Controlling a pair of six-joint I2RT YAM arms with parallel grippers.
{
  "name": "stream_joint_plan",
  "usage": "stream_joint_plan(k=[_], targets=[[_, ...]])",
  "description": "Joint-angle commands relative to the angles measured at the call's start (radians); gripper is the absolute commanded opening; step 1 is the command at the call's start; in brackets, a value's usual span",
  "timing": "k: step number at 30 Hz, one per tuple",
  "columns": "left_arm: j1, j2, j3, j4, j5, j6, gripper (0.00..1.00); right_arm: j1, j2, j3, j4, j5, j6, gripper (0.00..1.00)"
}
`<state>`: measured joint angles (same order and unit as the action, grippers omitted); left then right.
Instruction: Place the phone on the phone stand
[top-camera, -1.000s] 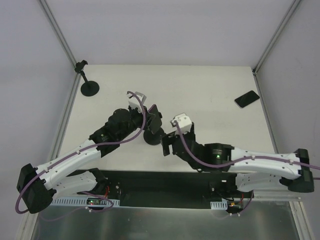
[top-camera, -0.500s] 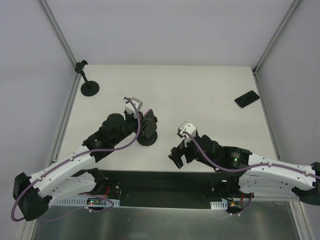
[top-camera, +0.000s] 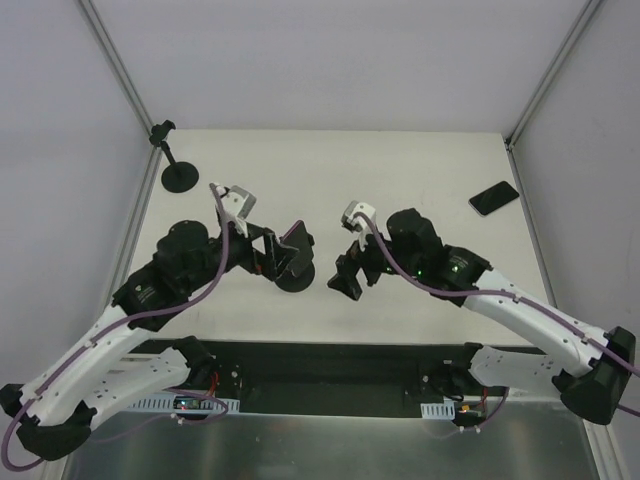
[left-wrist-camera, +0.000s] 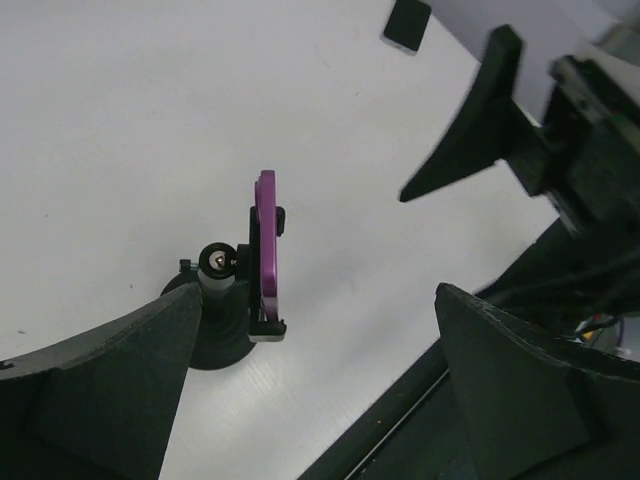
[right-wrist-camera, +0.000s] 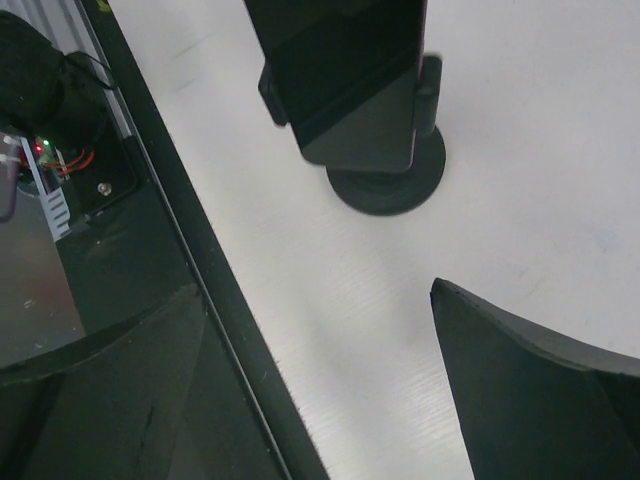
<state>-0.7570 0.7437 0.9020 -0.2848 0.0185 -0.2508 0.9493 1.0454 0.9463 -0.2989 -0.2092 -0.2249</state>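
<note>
The phone (left-wrist-camera: 265, 240), dark with a purple edge, stands on its edge in the clip of the phone stand (left-wrist-camera: 214, 335) near the middle of the table. The top view has the phone (top-camera: 296, 244) leaning over the stand's round base (top-camera: 293, 281). My left gripper (top-camera: 270, 256) is open just left of it, touching nothing; in the wrist view the phone sits ahead of the left gripper (left-wrist-camera: 318, 310), close to its left finger. To the right of the stand, my right gripper (top-camera: 348, 274) is open and apart from it. The right wrist view has the phone's screen (right-wrist-camera: 345, 70) above the stand base (right-wrist-camera: 388, 182).
A second dark phone (top-camera: 494, 197) lies flat near the table's right edge. Another black stand (top-camera: 180, 175) is at the far left corner. A black strip (right-wrist-camera: 200, 300) runs along the table's near edge, with the arm bases at its near side.
My left gripper has opened off the phone and drawn back to the left, leaving the phone in the stand. My right gripper has turned but stayed in nearly the same place.
</note>
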Motion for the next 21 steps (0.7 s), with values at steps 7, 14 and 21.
stream_joint_plan(k=[7, 14, 21], targets=[[0.008, -0.236, 0.092, -0.250, 0.313, -0.050, 0.99, -0.233, 0.387, 0.458, -0.110, -0.588, -0.295, 0.99], [0.008, -0.282, 0.109, -0.300, 0.388, -0.021, 0.99, -0.234, 0.671, 0.819, -0.420, -0.789, -0.503, 0.92], [0.008, -0.248, 0.123, -0.301, 0.377, 0.005, 0.99, -0.209, 0.771, 0.881, -0.473, -0.900, -0.536, 0.82]])
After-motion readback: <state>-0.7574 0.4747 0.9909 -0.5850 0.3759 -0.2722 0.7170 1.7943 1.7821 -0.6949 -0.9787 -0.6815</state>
